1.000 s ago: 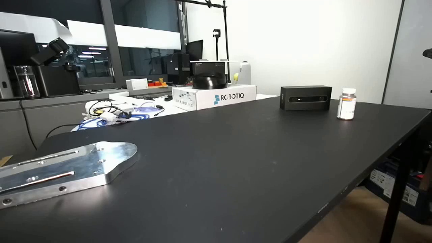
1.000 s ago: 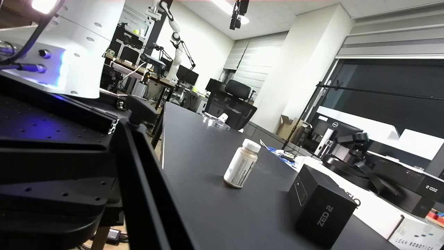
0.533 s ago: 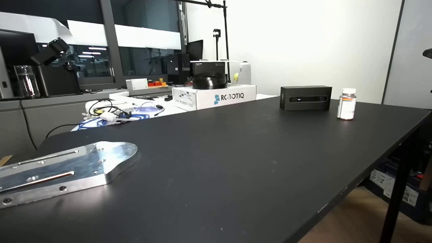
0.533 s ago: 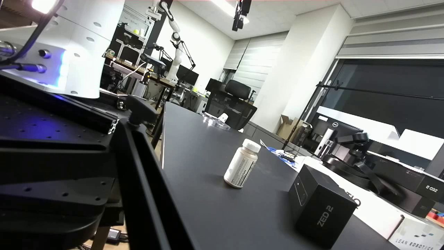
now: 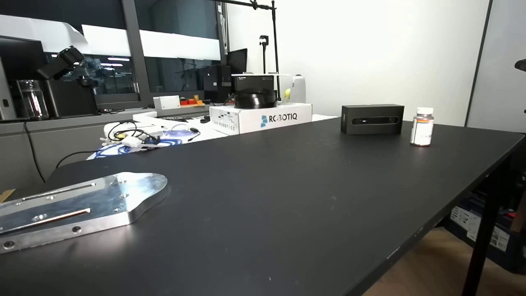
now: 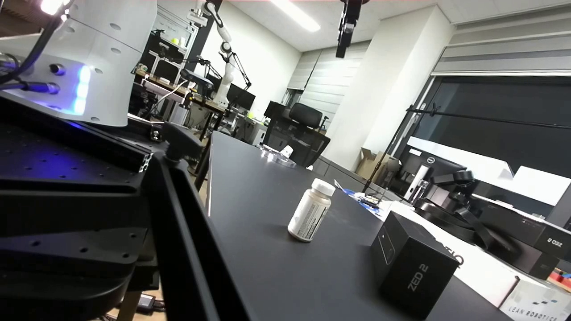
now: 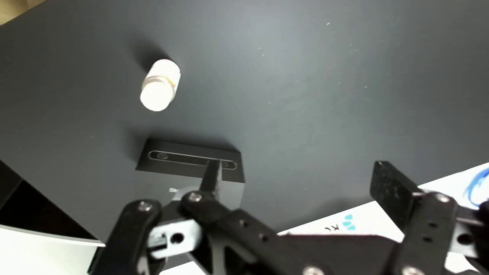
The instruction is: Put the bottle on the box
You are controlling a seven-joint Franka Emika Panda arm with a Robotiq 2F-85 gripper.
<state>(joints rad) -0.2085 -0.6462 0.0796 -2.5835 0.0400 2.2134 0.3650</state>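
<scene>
"In front of the black box (image 5: 372, 119), near but not touching, the bottle (image 5: 422, 128) stands upright on the table (image 5: 263, 197). Anything done?"

"No; I'd say grasping, lifting and placing all remain."

"And the gripper (image 7: 300, 175)?"

"Higher than the box, fingers (image 7: 393, 193) well apart, holding nothing. The wrist view shows that gap; neither exterior view does."
</scene>
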